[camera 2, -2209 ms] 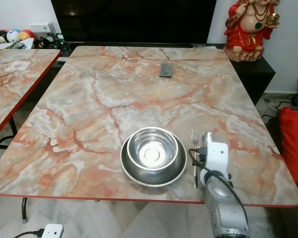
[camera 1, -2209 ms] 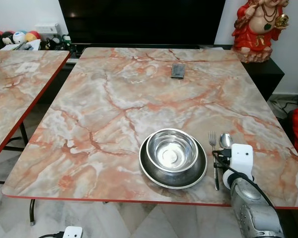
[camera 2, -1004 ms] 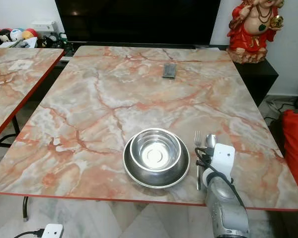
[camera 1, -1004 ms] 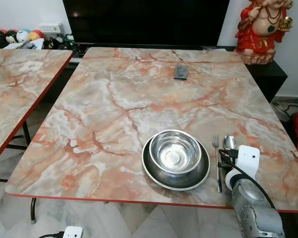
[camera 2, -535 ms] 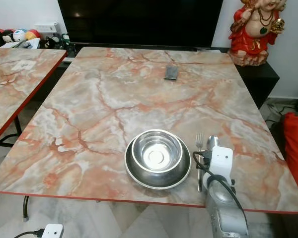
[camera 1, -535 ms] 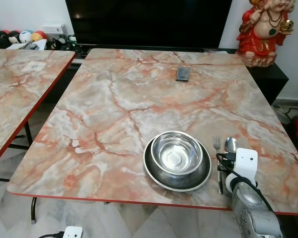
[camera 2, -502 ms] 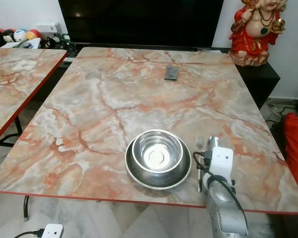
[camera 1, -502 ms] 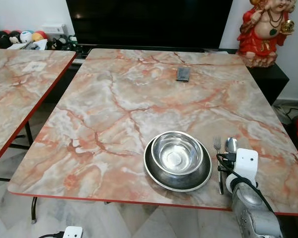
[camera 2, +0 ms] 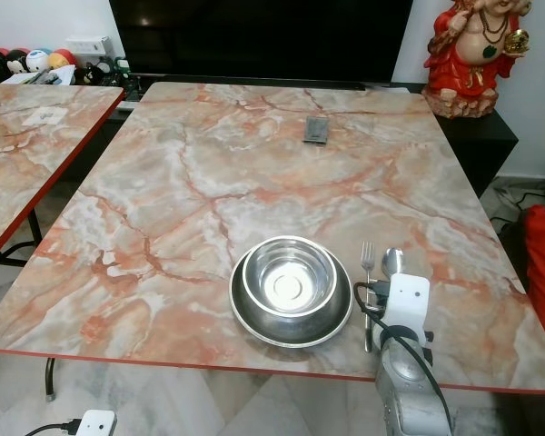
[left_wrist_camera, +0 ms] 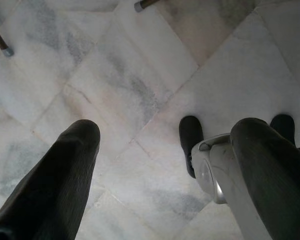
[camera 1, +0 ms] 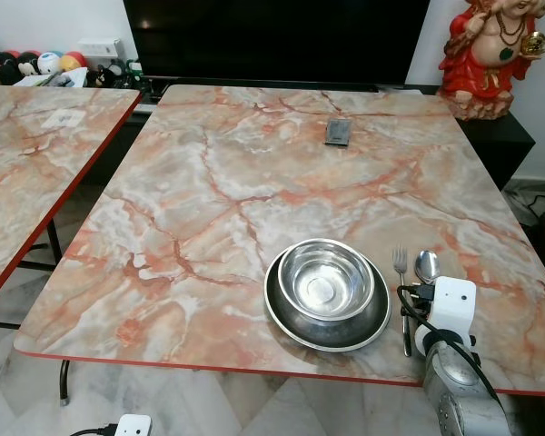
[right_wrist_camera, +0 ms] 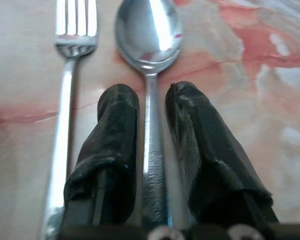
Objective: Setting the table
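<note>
Across most of the left eye view spreads a marble-patterned table [camera 1: 254, 182] with a red edge, and a second table [camera 1: 36, 154] of the same pattern stands at the left of the frame. Behind them, along the top of the frame, is a dark television screen [camera 1: 282, 36], with a red figurine [camera 1: 490, 54] at the upper right. Lower centre-right on the main table sits a steel plate [camera 1: 327, 322] with a steel bowl [camera 1: 327, 282] nested on it. Just right of the plate lie a fork [camera 1: 402, 291] and a spoon [camera 1: 427, 267], side by side and parallel (handles toward the near edge). The right gripper [right_wrist_camera: 152, 120] sits low over the spoon's handle, its two black fingers [right_wrist_camera: 115, 145] straddling it with narrow slivers of space on either side, the handle lying on the tabletop between them. A small dark flat object [camera 1: 337, 132] lies upper centre. The left gripper [left_wrist_camera: 165, 150] hangs over pale floor tiles [left_wrist_camera: 115, 90], fingers spread wide around nothing.
</note>
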`<state>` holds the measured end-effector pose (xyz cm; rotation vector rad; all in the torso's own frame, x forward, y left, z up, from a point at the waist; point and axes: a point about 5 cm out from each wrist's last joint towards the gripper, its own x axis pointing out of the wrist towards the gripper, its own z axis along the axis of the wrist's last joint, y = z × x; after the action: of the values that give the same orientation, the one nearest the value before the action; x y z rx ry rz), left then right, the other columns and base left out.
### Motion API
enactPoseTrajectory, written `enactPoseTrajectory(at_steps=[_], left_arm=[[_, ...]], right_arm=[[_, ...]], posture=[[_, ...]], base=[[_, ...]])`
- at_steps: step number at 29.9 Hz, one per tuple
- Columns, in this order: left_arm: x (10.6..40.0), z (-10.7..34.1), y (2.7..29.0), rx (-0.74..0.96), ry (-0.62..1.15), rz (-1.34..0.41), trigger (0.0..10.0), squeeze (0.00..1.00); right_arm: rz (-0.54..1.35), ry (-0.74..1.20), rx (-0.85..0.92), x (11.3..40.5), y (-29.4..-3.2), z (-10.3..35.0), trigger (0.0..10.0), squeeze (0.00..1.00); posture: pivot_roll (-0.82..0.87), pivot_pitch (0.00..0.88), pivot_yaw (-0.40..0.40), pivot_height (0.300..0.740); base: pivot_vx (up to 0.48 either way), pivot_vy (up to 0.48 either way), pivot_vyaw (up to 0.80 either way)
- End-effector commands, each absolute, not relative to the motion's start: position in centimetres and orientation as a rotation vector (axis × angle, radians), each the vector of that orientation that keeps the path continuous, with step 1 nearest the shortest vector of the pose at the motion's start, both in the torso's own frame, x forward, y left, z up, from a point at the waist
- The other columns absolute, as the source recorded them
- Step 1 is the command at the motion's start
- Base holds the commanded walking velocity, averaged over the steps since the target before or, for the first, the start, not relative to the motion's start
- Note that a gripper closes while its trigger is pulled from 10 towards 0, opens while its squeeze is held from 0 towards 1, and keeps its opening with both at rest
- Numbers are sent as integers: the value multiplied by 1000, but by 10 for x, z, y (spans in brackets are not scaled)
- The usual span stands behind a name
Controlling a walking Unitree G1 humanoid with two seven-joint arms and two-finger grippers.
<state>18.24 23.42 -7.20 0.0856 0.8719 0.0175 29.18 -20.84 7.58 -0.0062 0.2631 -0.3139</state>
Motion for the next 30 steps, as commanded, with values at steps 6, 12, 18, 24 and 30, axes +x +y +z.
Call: enactPoseTrajectory(at_steps=[6, 12, 18, 24, 30], left_arm=[[176, -75, 237, 87, 900, 21, 10000, 0], [176, -75, 237, 87, 901, 22, 10000, 0], [176, -75, 237, 89, 901, 21, 10000, 0], [176, -75, 236, 88, 902, 22, 10000, 0], [175, -76, 237, 90, 903, 21, 10000, 0]], right_arm=[[-393, 156, 18, 288, -222, 86, 10000, 0], [-369, 128, 27, 290, -219, 90, 10000, 0], [-348, 103, 34, 292, -214, 93, 10000, 0], [-338, 33, 60, 293, -213, 100, 10000, 0], [-372, -148, 68, 296, -220, 132, 10000, 0]], posture=[[-22, 121, 18, 740], [-21, 119, 16, 740], [-23, 114, 16, 740], [-22, 112, 16, 740], [-26, 107, 17, 740]], base=[[0, 0, 0], [0, 0, 0], [0, 0, 0], [0, 0, 0], [0, 0, 0]])
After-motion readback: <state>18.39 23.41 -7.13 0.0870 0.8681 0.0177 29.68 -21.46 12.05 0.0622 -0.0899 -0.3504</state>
